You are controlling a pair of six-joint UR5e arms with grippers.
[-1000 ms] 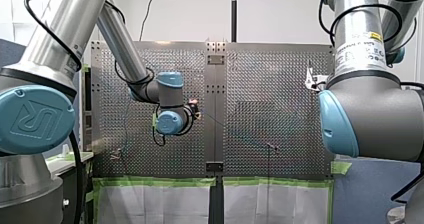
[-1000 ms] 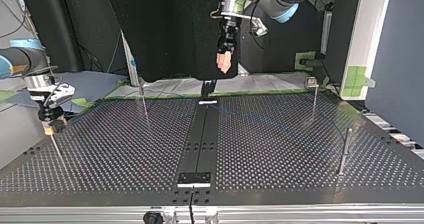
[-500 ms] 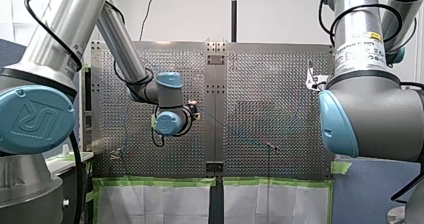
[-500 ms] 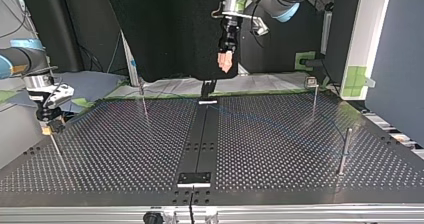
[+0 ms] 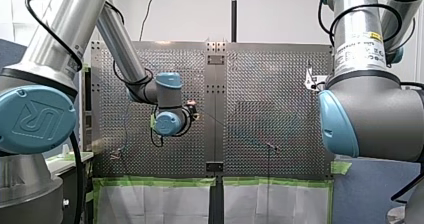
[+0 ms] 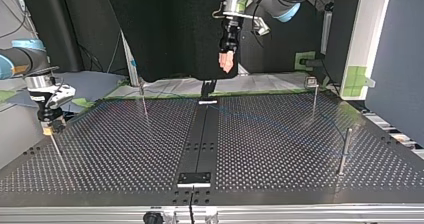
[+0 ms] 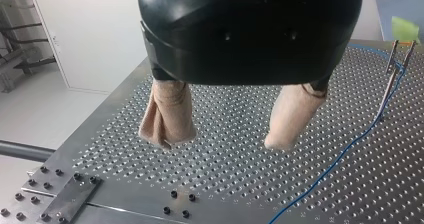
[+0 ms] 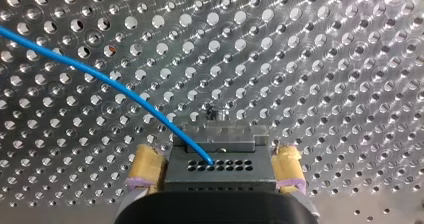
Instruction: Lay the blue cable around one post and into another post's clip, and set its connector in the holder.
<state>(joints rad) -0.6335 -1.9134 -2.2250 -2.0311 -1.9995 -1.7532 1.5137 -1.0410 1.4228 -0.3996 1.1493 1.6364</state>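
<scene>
Perforated bench [image 8: 350, 59] fills the right wrist view. Near the bench's side edge our right pincer [image 8: 217, 180] is clamped on the connector [image 8: 220, 151]. From it the blue cable [image 8: 100, 76] leaves slantwise, away across the plate. Farther off, our left pincer [image 7: 226, 136] hangs released above the bench, and the cable passes beside it toward a clipped post [image 7: 392, 69]. We judge the left arm nearer that post.

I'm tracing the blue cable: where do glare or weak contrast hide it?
Right wrist view: blue cable stands out on the bright table. Left wrist view: thin but plain. Top view: faint on the dark surface. Front view: nearly lost in sheen.
</scene>
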